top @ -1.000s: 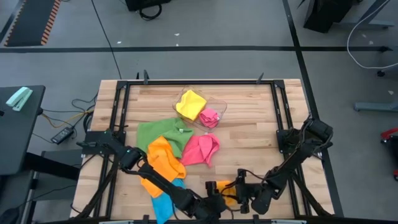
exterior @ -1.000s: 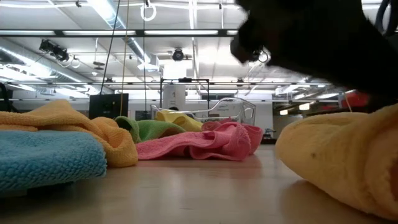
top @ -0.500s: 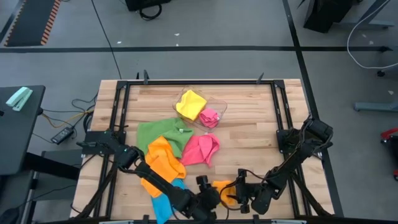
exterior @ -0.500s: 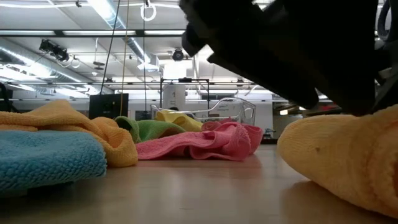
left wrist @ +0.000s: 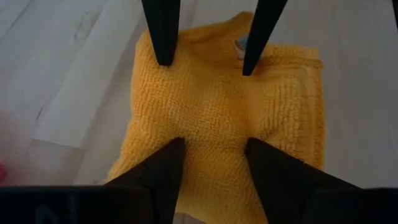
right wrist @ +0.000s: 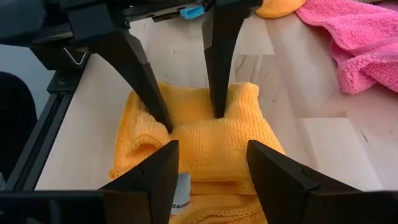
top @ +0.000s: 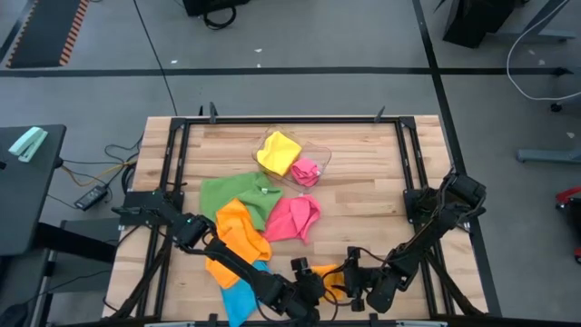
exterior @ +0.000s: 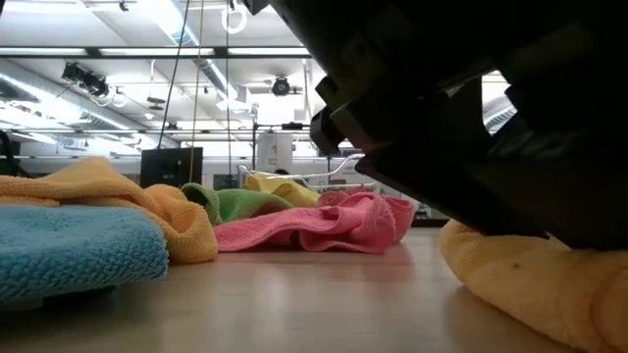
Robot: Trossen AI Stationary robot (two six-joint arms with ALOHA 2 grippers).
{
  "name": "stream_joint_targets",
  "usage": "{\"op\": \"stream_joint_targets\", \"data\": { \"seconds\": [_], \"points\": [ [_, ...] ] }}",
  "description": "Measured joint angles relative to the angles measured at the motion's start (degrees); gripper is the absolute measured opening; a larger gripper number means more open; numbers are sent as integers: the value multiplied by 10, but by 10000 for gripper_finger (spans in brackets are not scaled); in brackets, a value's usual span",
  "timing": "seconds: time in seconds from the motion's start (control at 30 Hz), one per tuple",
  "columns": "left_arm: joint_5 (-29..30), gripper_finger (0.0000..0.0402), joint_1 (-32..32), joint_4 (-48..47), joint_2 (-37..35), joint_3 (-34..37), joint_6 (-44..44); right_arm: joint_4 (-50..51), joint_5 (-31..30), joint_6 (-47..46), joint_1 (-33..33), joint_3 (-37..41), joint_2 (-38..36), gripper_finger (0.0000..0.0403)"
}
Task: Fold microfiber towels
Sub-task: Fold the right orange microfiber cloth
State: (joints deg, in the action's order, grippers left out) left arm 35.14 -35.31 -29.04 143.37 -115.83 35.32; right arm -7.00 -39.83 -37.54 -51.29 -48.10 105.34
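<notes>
While both tools are meeting over the folded yellow-orange towel, left tool and right tool are straddling it, fingers spread.

A pale wooden plank tabletop sits inside a black metal frame. Toward its far edge rests a clear plastic tray. Black cables trail over the grey floor beside a dark side table.
</notes>
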Motion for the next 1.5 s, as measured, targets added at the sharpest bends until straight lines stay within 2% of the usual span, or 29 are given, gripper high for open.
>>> {"op": "stream_joint_targets", "data": {
  "seconds": [0.2,0.37,0.5,0.67,0.77,0.87,1.0,1.1,1.2,1.33,1.5],
  "points": [
    [-2,204,0,-1,0,-1,-5,1,8,28,-4,-13,-20,200],
    [-7,193,0,-5,-5,-1,-15,-2,-22,49,-20,-20,-24,200],
    [-10,187,-3,-2,-14,-1,-15,-25,-32,41,-26,-19,15,200],
    [-9,190,-6,-1,-15,-1,-15,-57,3,-8,-20,-20,89,200],
    [-9,194,-6,-2,-15,-1,-15,-56,10,-30,-18,-22,106,200],
    [-8,196,-6,-1,-15,-1,-15,-43,26,-29,-17,-21,89,200],
    [-6,195,-6,0,-16,-1,-15,-11,39,4,-19,-17,31,200],
    [-6,197,-6,0,-16,-1,-15,-12,7,32,-24,-18,-15,200],
    [-6,200,-6,1,-16,-1,-15,2,-27,49,-26,-18,-24,200],
    [-5,200,-6,2,-16,-1,-15,23,-35,33,-14,-19,3,200],
    [-5,196,-7,2,-16,-1,-15,14,-2,-14,-1,-19,62,200]
  ]
}}
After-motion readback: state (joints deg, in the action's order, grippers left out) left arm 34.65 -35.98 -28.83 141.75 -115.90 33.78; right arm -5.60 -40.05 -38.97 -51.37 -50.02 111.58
